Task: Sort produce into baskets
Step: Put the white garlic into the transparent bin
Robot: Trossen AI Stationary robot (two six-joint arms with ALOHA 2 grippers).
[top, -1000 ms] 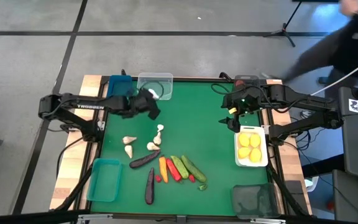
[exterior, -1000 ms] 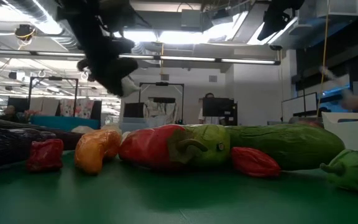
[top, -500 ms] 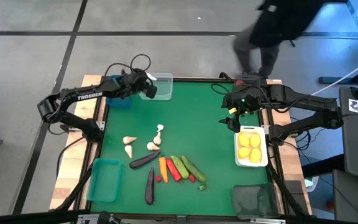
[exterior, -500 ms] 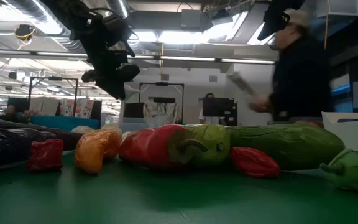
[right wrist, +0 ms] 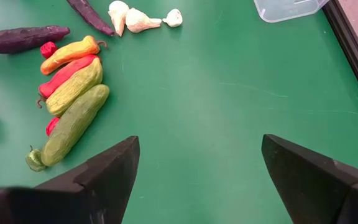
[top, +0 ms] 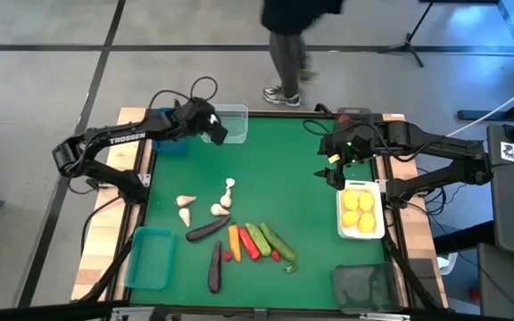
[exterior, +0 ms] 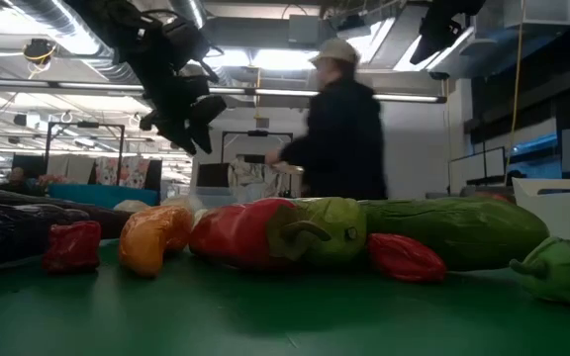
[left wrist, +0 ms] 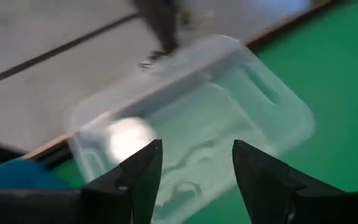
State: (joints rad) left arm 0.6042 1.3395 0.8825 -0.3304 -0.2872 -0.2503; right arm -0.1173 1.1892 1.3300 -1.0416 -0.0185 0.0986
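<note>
The left gripper (top: 214,127) hangs over the clear basket (top: 231,119) at the far edge of the bench, toward the far left corner. A second ago it was nearer the middle of the bench with something white between its jaws; now the jaws stand apart with nothing between them, and a white garlic (left wrist: 129,138) lies inside the clear basket, just beyond the fingertips (left wrist: 143,167) in the left wrist view. That reads as a drop just made: one garlic sorted, and the clear basket looks to be the garlic's place.

The other garlic pieces (top: 186,207) lie loose on the green mat left of centre, well apart from the left gripper. Nearer the front edge lie the eggplants (top: 209,229), the orange pepper (top: 234,239), the red pepper (top: 248,242) and the cucumbers (top: 277,241), all unsorted.

The right gripper (top: 333,172) waits at the right side of the bench, just beside the white basket (top: 362,230) that holds the lemons (top: 360,209); its jaws are wide apart and empty. A person (exterior: 339,124) walks past beyond the far edge.
</note>
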